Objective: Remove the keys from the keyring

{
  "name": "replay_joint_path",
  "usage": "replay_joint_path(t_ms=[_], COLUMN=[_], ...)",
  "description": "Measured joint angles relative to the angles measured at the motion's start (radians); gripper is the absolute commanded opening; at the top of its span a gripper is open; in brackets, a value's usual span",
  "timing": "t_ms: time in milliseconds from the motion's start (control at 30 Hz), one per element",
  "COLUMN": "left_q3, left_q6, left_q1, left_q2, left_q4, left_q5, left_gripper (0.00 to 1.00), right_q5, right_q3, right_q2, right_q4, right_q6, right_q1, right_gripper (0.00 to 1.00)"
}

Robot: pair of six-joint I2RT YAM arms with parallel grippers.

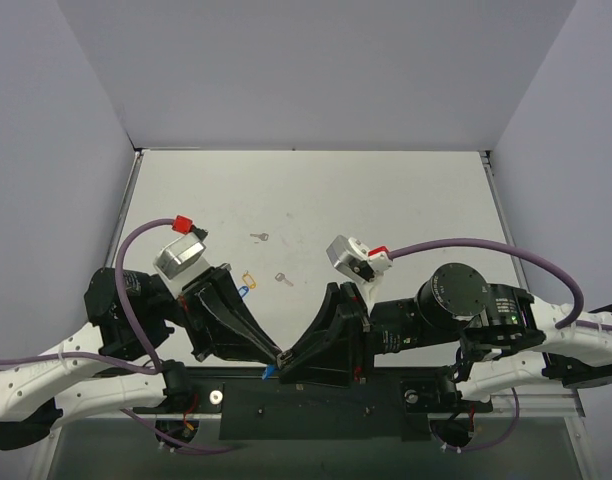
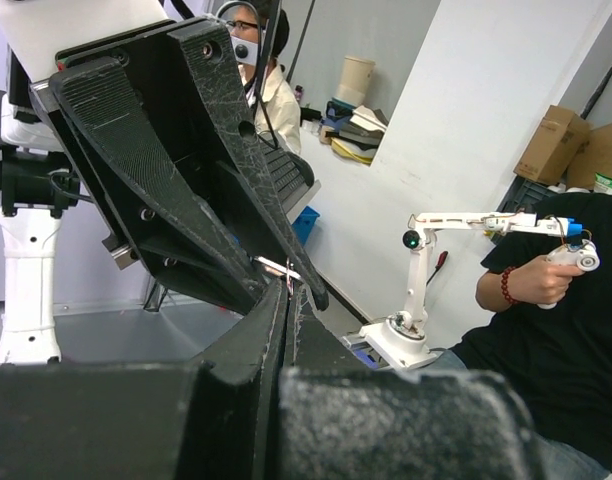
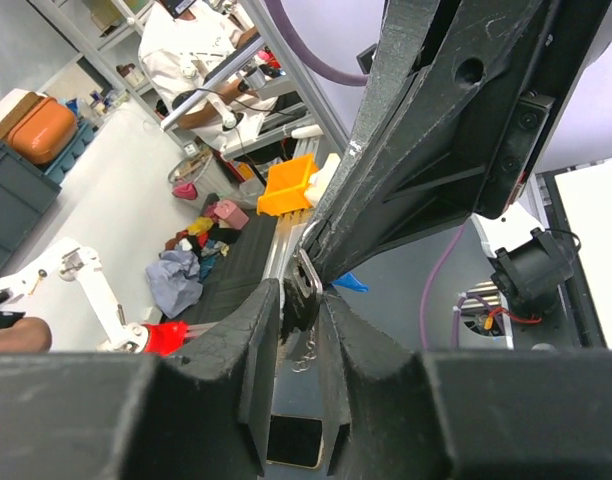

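Working the keyring (image 3: 307, 283) over the worktop's (image 1: 406, 200) near edge, midway.
Clamping it with the left gripper (image 1: 275, 356) shut, flanking it with the jaws of the right gripper (image 3: 304, 312) narrowly apart, hold unclear; judging two loose keys (image 1: 259, 237) and a yellow tag (image 1: 249, 275) mid-worktop as done, a blue tag (image 1: 269, 372) left, hanging lengthwise toward the near edge.

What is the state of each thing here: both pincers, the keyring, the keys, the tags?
left pincer: shut on the keyring.
right pincer: almost closed around keyring, contact unclear.
keyring: held up between the pincers.
blue tag: in the air beside the pincer tips.
far key: loose, flat on table.
near key: loose, flat on table.
yellow tag: loose on table.
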Motion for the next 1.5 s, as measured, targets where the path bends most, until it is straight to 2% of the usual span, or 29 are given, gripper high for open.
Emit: replay_joint_path(t_ms=[67,100,200,233,267,300,333,400,467,600,800,1100,1200,1367,1433,1500], left_q3=[0.000,0.000,0.000,0.000,0.000,0.000,0.000,0.000,0.000,0.005,0.038,0.091,0.094,0.093,0.093,0.093], left_q6=[0.014,0.019,0.037,0.043,0.047,0.052,0.059,0.068,0.078,0.102,0.112,0.087,0.085,0.086,0.086,0.086], left_q1=[0.000,0.000,0.000,0.000,0.000,0.000,0.000,0.000,0.000,0.000,0.000,0.000,0.000,0.000,0.000,0.001], left_q2=[-0.006,-0.008,-0.017,-0.020,-0.023,-0.025,-0.028,-0.033,-0.038,-0.046,-0.052,-0.052,-0.050,-0.042,-0.040,-0.038], left_q4=[-0.019,-0.026,-0.052,-0.063,-0.072,-0.082,-0.091,-0.113,-0.140,-0.212,-0.332,-0.452,-0.474,-0.497,-0.497,-0.497], left_q5=[-0.005,-0.008,-0.020,-0.025,-0.028,-0.032,-0.037,-0.049,-0.064,-0.118,-0.256,-0.416,-0.438,-0.455,-0.467,-0.476], left_gripper=[0.00,0.00,0.00,0.00,0.00,0.00,0.00,0.00,0.00,0.00,0.00,0.00,0.00,0.00,0.00,0.00], right_q5=[0.001,0.000,0.005,0.011,0.017,0.023,0.032,0.069,0.137,0.304,0.557,0.779,0.853,0.966,0.991,1.008], right_q3=[0.000,0.000,0.001,0.002,0.003,0.003,0.005,0.012,0.035,0.094,0.177,0.354,0.417,0.470,0.479,0.490], right_q2=[0.000,0.000,0.000,0.000,0.000,0.000,0.000,0.000,0.001,0.000,0.006,0.140,0.210,0.277,0.284,0.291], right_q4=[0.003,0.002,-0.005,-0.011,-0.017,-0.021,-0.030,-0.058,-0.117,-0.240,-0.391,-0.545,-0.591,-0.643,-0.653,-0.661], right_q6=[0.007,0.010,0.015,0.014,0.014,0.015,0.016,0.013,-0.012,-0.061,-0.166,-0.266,-0.293,-0.335,-0.349,-0.357], right_q1=[0.000,0.000,0.000,0.000,0.000,0.000,0.000,0.000,0.003,0.036,0.159,0.228,0.246,0.267,0.274,0.286], right_gripper=[0.16,0.20,0.18,0.23,0.42,0.52,0.68,0.81,0.83,0.84,0.83,0.81,0.75,0.56,0.52,0.51])
